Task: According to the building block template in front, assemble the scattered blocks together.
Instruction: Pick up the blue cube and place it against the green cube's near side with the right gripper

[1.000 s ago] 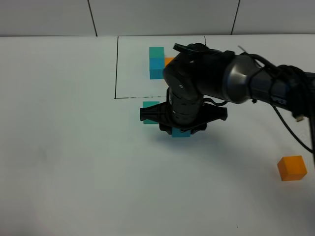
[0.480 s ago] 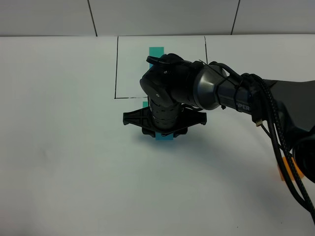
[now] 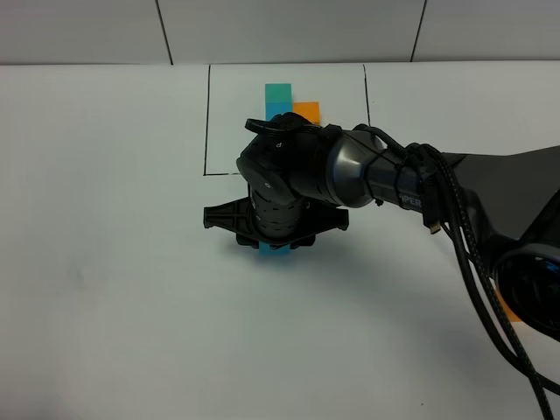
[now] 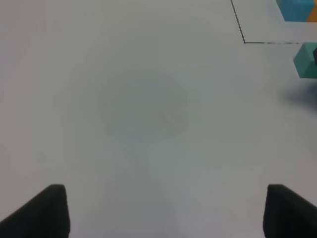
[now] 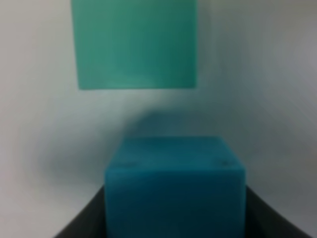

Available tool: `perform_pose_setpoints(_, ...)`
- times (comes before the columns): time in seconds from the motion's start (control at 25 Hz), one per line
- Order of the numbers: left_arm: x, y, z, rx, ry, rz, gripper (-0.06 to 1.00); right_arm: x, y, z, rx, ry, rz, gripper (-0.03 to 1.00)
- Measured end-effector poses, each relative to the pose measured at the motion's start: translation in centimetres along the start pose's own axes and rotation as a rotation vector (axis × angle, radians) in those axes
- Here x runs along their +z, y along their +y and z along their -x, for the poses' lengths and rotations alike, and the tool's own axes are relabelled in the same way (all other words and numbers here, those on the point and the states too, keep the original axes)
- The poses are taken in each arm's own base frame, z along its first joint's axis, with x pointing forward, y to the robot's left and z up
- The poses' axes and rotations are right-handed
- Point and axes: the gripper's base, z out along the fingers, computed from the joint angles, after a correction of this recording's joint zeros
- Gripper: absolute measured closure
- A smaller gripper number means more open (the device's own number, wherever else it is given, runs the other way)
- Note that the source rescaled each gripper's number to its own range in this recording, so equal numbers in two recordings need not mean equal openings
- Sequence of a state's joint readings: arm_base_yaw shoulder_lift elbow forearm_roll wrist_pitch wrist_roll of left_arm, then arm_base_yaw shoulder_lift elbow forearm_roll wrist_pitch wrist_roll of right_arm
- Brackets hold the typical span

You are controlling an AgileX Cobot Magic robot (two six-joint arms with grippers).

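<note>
The blue block [image 5: 174, 178] sits pinched in my right gripper [image 3: 274, 238]. One dark finger [image 5: 81, 220] presses each side of it. From the high camera only a blue edge peeks out under my wrist, just on the near side of the black frame [image 3: 207, 122]. I cannot tell whether the block rests on the table [image 3: 105, 262] or hangs a little above it. As a cube it has no long axis. Its front face lies square to the teal-green block [image 5: 133, 44] ahead, and a strip of bare table keeps the two apart. My left wrist camera shows that teal-green block just outside the frame's near line.

Inside the frame lies the template [image 3: 284, 107]. Its teal-green and blue cubes form a line running from far to near, with the teal-green one farther away. The orange cube joins the blue one on the right, making an L whose long arm points away from me.

The orange block [image 3: 510, 311] lies well off to the right, mostly hidden behind my right arm [image 3: 385, 175] and its cables [image 3: 477, 289]. There is small white lettering [image 3: 411, 199] on that arm, too small to read.

My left gripper [image 4: 166, 213] hovers over bare table, fingers spread wide with nothing between them.
</note>
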State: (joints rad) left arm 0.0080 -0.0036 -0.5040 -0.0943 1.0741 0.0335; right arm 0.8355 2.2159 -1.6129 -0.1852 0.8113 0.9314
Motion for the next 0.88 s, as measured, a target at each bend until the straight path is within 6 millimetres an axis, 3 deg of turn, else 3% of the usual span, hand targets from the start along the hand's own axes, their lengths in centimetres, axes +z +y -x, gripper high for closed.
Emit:
perform_pose_setpoints(0.44, 0.0, 0.1, 0.0, 0.005, 0.0, 0.011, 0.28, 1.9, 0.6, 0.1, -0.026, -0.015, -0.007, 0.95)
perform_pose_setpoints(0.88, 0.0, 0.1, 0.0, 0.005, 0.0, 0.011, 0.28, 2.2, 0.6, 0.1, -0.029, -0.021, -0.014, 0.95)
